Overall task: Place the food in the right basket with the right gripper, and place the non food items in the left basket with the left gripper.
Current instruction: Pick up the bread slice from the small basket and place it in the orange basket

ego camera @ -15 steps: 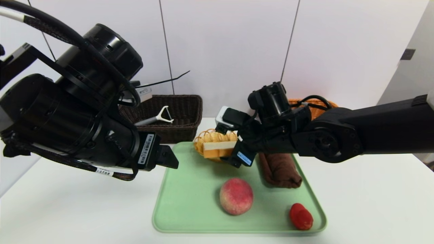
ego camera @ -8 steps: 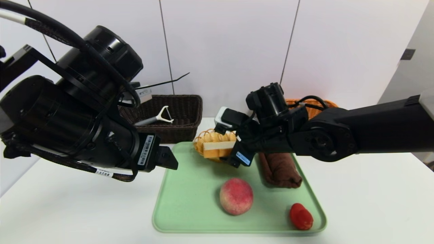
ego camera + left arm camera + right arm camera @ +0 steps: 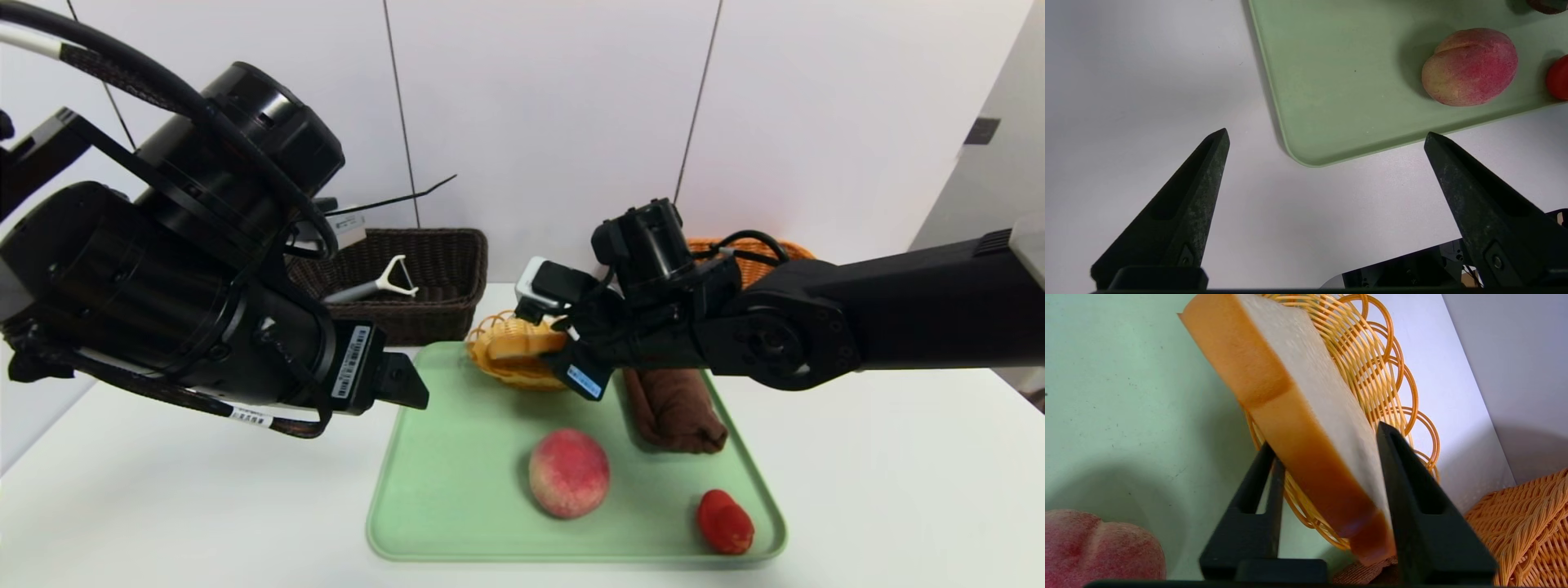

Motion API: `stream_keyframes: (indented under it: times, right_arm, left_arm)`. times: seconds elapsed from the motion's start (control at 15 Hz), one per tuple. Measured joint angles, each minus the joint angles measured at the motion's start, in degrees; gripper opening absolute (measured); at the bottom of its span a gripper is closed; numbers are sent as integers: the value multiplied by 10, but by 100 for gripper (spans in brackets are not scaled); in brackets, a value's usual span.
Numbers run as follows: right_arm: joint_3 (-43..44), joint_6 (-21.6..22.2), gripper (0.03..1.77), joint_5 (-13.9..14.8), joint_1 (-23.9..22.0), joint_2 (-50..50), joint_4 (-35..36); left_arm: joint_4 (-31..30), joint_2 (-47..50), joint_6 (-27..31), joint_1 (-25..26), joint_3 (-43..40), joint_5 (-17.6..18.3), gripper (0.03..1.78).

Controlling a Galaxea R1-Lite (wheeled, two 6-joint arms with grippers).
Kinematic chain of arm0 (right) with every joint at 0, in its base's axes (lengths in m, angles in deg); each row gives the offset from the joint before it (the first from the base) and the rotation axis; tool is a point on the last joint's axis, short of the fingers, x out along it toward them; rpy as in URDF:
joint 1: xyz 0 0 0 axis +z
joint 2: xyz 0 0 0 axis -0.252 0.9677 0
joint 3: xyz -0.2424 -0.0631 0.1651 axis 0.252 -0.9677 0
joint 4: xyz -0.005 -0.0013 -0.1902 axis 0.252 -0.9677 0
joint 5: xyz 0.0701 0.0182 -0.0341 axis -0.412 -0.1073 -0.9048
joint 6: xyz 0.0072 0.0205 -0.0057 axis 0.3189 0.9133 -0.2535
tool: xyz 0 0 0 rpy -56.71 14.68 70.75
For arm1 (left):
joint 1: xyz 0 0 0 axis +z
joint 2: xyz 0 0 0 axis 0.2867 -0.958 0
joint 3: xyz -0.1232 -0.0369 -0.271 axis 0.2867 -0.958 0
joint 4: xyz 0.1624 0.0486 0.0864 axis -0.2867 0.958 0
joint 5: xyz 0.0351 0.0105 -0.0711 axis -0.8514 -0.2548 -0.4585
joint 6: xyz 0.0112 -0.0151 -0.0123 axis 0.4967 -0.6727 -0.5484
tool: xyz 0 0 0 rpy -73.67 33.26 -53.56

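Observation:
A slice of bread [image 3: 516, 349] [image 3: 1298, 396] stands tilted on edge over a small yellow wicker dish [image 3: 510, 374] [image 3: 1388, 371] at the far end of the green tray [image 3: 457, 490]. My right gripper [image 3: 549, 353] [image 3: 1325, 435] is shut on the slice, one finger on its crust side and one on its white face. A peach [image 3: 568, 473] [image 3: 1470, 67] and a small red fruit [image 3: 724, 523] lie on the tray. A rolled brown towel [image 3: 673, 408] lies along the tray's right side. My left gripper [image 3: 400, 380] [image 3: 1327, 135] hangs open and empty over the table by the tray's near-left corner.
The dark brown left basket [image 3: 433, 265] stands at the back with a white peeler [image 3: 377, 286] in it. The orange right basket [image 3: 763, 249] [image 3: 1527, 522] sits behind my right arm, mostly hidden by it. A white wall rises right behind both baskets.
My right gripper has shut on the bread slice. The slice lay flat on the wicker dish before and now stands tilted. The left arm has barely moved.

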Motion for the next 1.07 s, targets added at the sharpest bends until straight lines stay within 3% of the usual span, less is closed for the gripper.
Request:
stream_keyframes:
  times: [0.07, 0.6, 1.07]
  right_arm:
    - [0, 0, 18, 0, 0, 0, 0]
    - [18, 9, 18, -2, -1, -3, 4]
    - [54, 12, 18, 2, -17, -72, -5]
  left_arm:
    - [0, 0, 0, 0, 0, 0, 169]
    - [0, 2, 0, 0, 0, -1, 169]
    - [-1, 11, 0, 1, 2, 0, 169]
